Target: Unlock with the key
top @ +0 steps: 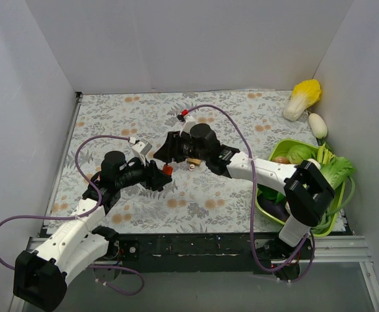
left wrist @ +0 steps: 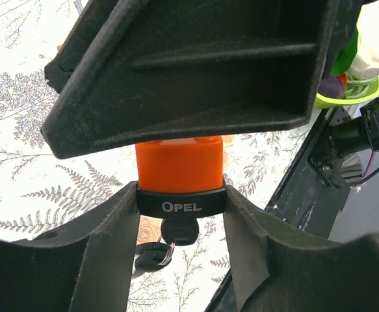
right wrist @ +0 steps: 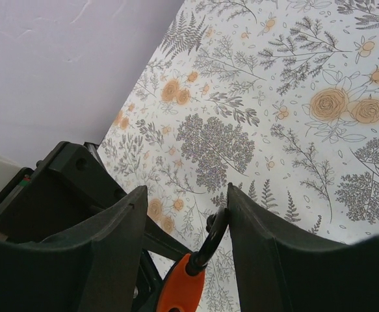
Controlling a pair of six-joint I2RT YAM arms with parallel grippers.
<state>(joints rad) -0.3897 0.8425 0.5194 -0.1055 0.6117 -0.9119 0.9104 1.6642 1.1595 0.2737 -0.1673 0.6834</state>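
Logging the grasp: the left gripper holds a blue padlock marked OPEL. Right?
Not quite. The padlock is orange, not blue, as the left wrist view shows; the left gripper does hold it, and it is marked OPEL.

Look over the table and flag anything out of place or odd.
Only the produce. A napa cabbage and a white radish lie loose by the right wall, outside the green basket that holds the other vegetables, and leafy greens spill over its right rim. The orange padlock, clamped in the left gripper, looks intact.
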